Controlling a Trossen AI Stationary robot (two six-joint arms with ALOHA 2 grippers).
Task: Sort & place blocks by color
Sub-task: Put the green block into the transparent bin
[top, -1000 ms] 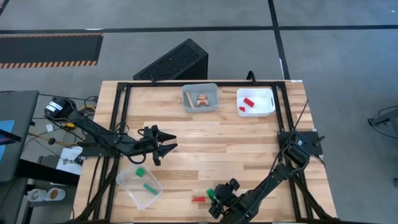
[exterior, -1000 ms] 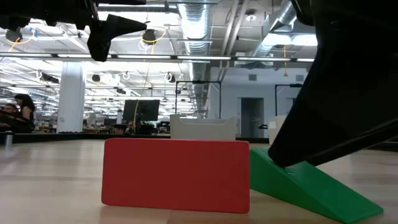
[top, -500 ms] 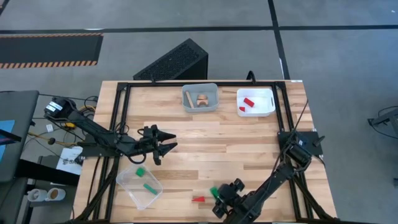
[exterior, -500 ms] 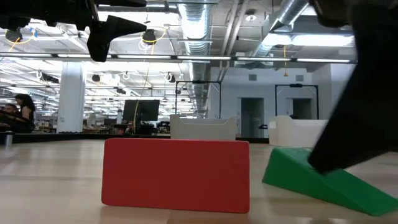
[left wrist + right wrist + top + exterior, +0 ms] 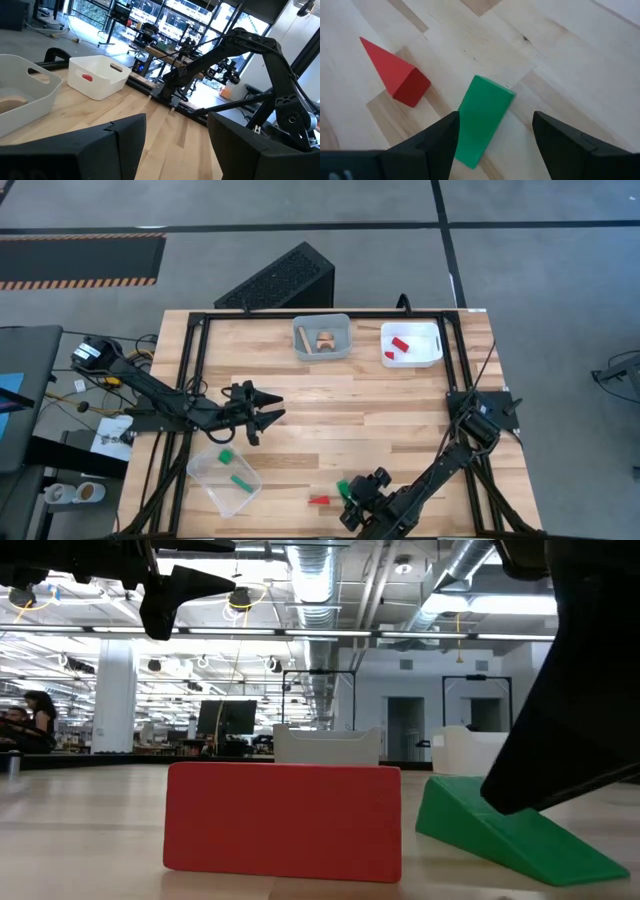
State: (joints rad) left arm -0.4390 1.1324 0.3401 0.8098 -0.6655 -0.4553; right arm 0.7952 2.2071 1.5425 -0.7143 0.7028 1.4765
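Note:
A green wedge block (image 5: 482, 120) lies flat on the table near its front edge, between the fingers of my open right gripper (image 5: 495, 117). In the high view that gripper (image 5: 350, 494) stands just right of the green wedge (image 5: 343, 487). Just left of the wedge lies a red wedge block (image 5: 395, 75), apart from the gripper. The low view shows the red block (image 5: 283, 820) beside the green wedge (image 5: 500, 835). My left gripper (image 5: 272, 416) hangs open in the air over the table's left middle, with nothing between its fingers. My right gripper comes slanting down from the table's near right. One finger (image 5: 442, 137) lies against the green wedge's long side near its lower end (image 5: 462, 147); the other finger stands clear of it. The wedge rests flat on the table, its length running along the fingers.
A grey bin (image 5: 322, 338) with wooden blocks and a white bin (image 5: 425, 352) with red blocks stand at the far edge. A clear bin (image 5: 212, 485) with green blocks sits at the near left. Bare wood lies between them.
The green wedge has slid a little toward the table's right, away from the red block it stood next to; a gap now shows between them. My right gripper has shifted slightly the same way over it. The red block has stayed put.

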